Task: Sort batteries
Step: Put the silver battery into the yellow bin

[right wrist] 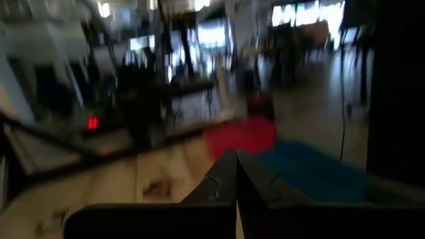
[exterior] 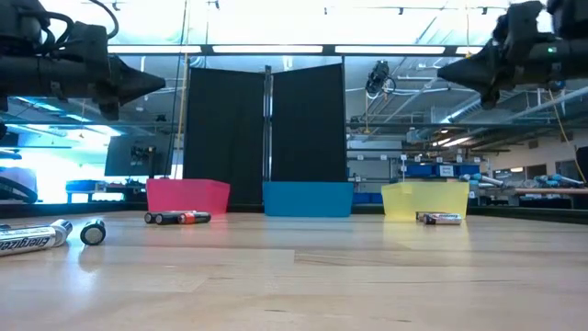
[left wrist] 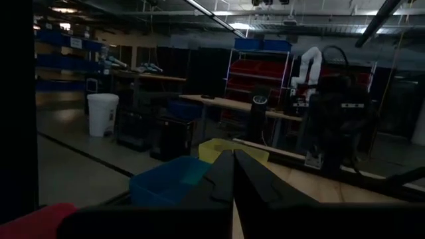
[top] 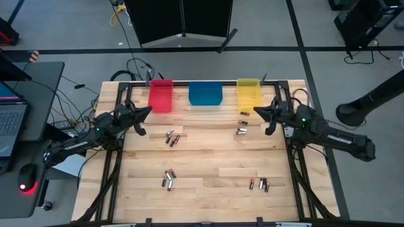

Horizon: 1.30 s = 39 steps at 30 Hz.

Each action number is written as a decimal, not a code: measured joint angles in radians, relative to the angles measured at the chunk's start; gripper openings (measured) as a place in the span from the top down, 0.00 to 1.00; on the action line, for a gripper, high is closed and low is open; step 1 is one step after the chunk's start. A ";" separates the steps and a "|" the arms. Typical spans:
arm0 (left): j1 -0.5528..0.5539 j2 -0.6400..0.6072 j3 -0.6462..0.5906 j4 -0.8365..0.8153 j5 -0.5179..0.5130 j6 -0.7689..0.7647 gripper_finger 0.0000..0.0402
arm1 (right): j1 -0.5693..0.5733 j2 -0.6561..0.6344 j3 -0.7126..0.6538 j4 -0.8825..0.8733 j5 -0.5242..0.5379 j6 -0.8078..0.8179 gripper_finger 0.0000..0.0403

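Batteries lie scattered in small clusters on the wooden table: one group at the left-centre, another just near of the yellow bin, one cell closer to that bin, and two more clusters toward the near edge, at left and right. From above they are too small to count reliably or to tell their sizes apart. In the low view a large cell is cut off at the left edge, and the far ones overlap.

Along the far edge stand the red bin, the blue bin and the yellow one; their insides cannot be made out.

Both arms hang above the table, holding nothing. The left gripper is beside the red bin, fingers pressed together. The right gripper is near the yellow bin, fingers also closed to a point. The right wrist view is blurred, with only the red and blue bins recognisable.
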<state>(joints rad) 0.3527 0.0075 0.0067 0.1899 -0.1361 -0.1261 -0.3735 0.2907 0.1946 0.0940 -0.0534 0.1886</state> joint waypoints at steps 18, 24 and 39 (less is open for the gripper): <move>0.000 0.072 0.000 0.000 0.040 -0.007 0.97 | 0.217 0.735 0.452 -0.577 0.103 0.054 0.93; 0.000 0.081 0.000 0.000 0.035 0.014 0.97 | 0.242 0.940 0.572 -0.700 0.086 -0.023 0.83; 0.000 0.082 0.000 -0.001 0.010 0.021 0.97 | 0.229 1.242 0.627 -0.748 0.089 -0.208 0.68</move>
<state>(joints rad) 0.3523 0.0891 0.0070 0.1894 -0.1256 -0.1054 -0.1442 1.5331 0.8219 -0.6540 0.0359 -0.0194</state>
